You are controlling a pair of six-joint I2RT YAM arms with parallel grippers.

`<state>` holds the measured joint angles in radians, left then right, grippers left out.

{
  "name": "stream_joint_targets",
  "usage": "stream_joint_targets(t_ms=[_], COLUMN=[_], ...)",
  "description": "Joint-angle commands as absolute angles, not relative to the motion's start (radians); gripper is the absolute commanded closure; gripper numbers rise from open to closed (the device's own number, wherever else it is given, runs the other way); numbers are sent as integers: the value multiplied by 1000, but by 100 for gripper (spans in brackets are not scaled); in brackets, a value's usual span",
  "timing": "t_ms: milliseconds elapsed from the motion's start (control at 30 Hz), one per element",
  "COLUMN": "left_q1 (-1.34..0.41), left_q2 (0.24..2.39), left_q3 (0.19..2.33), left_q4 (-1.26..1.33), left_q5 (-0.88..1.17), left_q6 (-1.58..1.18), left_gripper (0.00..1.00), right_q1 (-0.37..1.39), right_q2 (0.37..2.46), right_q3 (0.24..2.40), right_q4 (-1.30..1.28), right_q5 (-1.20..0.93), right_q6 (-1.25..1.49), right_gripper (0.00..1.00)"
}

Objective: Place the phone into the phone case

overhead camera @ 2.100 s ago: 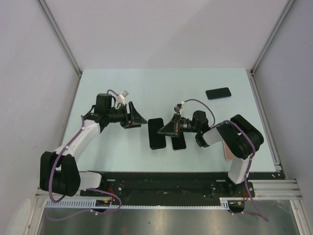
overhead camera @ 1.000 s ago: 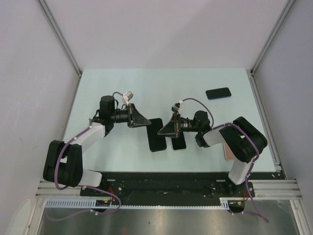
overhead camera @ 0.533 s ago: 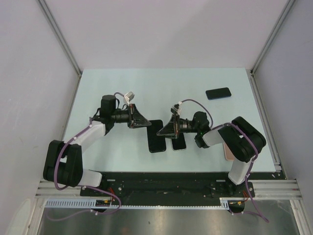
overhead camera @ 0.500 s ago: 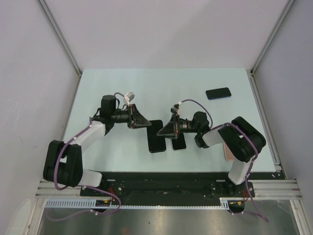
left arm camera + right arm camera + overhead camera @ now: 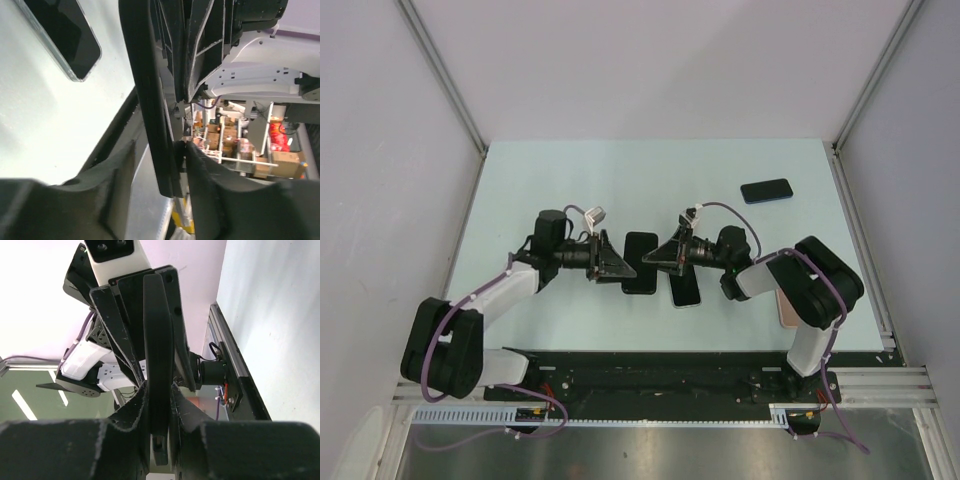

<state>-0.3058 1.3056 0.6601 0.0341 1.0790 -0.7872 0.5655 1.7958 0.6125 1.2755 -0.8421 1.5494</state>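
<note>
Alignment step, by the look of it: keep slab level and square, close left gripper fully on its edge before any push, hold right gripper firm, no twisting. Right gripper clamped tight on slab's right edge. Left gripper half open, straddling opposite edge, gap on one side. Slab at bench centre, between both grippers; phone or case, cannot tell. Phone flat on bench just beside slab, under right gripper. Far phone well apart, back right
</note>
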Motion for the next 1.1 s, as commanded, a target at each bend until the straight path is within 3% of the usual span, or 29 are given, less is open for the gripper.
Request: stream_joint_targets(t_ms=[0,33,133,233,300,400,433,467,600,700,733,833,900,933,1067], left_q1=[-318,-316,-316,-316,-318,-316,-316,-316,-318,-318,-318,-319,-319,-319,-318], left_q2=[1298,1302,1319,1328,1331,1318,1312,1299,1279,1285,1289,1292,1284,1285,1287], left_q3=[634,634,635,632,624,608,603,597,569,560,558,557,560,561,574], left_q4=[133,135,140,143,143,141,141,138,135,133,133,133,133,132,69], left_q5=[1109,1111,1115,1117,1120,1123,1123,1120,1121,1121,1121,1124,1126,1126,1097], left_q6=[-842,-845,-864,-876,-888,-894,-894,-894,-891,-893,-894,-899,-896,-896,-870], left_gripper=[56,70,90,100,100,78,63,57,50,62,74,95,100,100,100], right_q1=[572,572,571,569,565,555,549,545,535,534,534,534,535,535,540], right_q2=[1816,1825,1838,1844,1845,1848,1848,1855,1858,1859,1862,1874,1879,1882,1881], right_q3=[638,638,638,638,638,638,638,637,638,638,638,638,637,638,637], right_q4=[1595,1597,1597,1595,1595,1595,1595,1595,1595,1595,1595,1597,1597,1597,1595], right_q5=[-816,-818,-830,-831,-822,-811,-808,-804,-796,-793,-793,-792,-798,-801,-810], right_q6=[1589,1592,1594,1595,1598,1600,1600,1604,1609,1608,1606,1608,1603,1603,1597], right_gripper=[85,83,83,84,85,87,88,88,89,89,89,88,79,69,68])
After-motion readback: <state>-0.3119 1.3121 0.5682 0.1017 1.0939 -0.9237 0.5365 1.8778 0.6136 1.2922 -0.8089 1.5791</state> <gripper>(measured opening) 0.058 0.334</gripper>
